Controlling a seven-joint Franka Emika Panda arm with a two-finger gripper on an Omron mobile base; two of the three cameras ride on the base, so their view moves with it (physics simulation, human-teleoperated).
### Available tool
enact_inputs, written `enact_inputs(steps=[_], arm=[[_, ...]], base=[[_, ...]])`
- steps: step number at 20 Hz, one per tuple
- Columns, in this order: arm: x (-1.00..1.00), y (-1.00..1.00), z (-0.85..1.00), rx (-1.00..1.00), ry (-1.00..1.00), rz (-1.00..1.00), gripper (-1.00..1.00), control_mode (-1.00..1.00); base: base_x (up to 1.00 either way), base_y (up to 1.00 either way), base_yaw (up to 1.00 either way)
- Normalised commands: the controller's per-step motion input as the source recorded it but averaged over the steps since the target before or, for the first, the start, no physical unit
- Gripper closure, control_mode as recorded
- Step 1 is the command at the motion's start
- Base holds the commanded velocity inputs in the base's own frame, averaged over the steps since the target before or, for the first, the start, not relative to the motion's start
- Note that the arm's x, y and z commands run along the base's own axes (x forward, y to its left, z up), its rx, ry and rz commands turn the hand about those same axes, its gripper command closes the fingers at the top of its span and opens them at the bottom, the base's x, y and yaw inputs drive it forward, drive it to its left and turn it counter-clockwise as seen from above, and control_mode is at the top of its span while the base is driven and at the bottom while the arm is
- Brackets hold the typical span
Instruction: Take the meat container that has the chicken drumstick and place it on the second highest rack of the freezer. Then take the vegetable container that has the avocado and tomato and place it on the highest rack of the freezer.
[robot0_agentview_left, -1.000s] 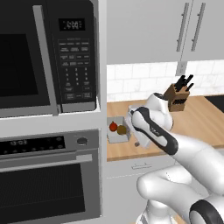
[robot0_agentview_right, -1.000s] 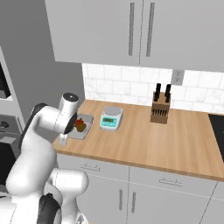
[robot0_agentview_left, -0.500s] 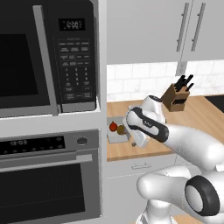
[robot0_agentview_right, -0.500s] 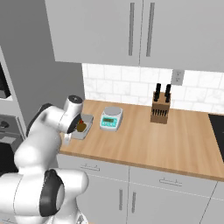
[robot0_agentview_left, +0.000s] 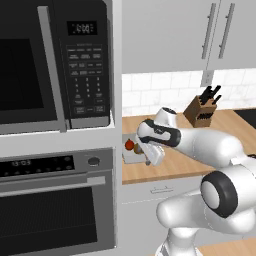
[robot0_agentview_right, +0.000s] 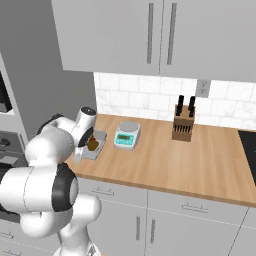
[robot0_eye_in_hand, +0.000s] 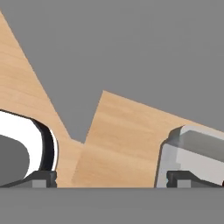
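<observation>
Grey, shallow vegetable container (robot0_agentview_left: 131, 156) on the wooden tabletop (robot0_agentview_left: 185, 152), at its left end just beside the tall oven cabinet; in the left base view a red tomato (robot0_agentview_left: 129, 145) and part of a darker lump (robot0_agentview_left: 138, 149) beside it, probably the avocado, lie inside. In the right base view the same tray (robot0_agentview_right: 98, 144) shows an orange-brown object at its near side. White arm folded low, forearm reaching leftward across the tabletop, with the wrist bent down over the tray's right edge. Tool (robot0_agentview_left: 154, 156) pointing downward just beside the container; its jaws stand wide and hold nothing. In the hand view one dark fingertip (robot0_eye_in_hand: 41, 178) rises by the robot's own white shell, the other (robot0_eye_in_hand: 186, 178) in front of a grey tray corner (robot0_eye_in_hand: 192, 148), with bare wood between them. Further right along the tabletop: a small green-faced kitchen scale (robot0_agentview_right: 127, 135), then a wooden knife block (robot0_agentview_right: 183, 125) against the tiled wall. Microwave (robot0_agentview_left: 55, 60) above a built-in oven (robot0_agentview_left: 55, 200) at left.
</observation>
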Motion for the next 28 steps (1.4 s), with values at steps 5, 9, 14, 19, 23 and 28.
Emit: enact_inputs(steps=[5, 9, 14, 19, 23, 28], arm=[[0.31, 0.03, -0.23, 0.00, 0.01, 0.00, -1.00, -1.00], [0.27, 0.00, -0.28, 0.00, 0.00, 0.00, -1.00, -1.00], [0.25, 0.00, -0.29, 0.00, 0.00, 0.00, -1.00, -1.00], [0.28, 0.00, -0.25, 0.00, 0.00, 0.00, -1.00, -1.00], [0.30, 0.03, -0.24, 0.00, 0.00, 0.00, -1.00, -1.00], [0.16, 0.06, -0.17, 0.00, 0.00, 0.00, 1.00, -1.00]], base=[[0.00, 0.00, 0.00], [0.00, 0.00, 0.00], [0.00, 0.00, 0.00], [0.00, 0.00, 0.00], [0.00, 0.00, 0.00], [0.00, 0.00, 0.00]])
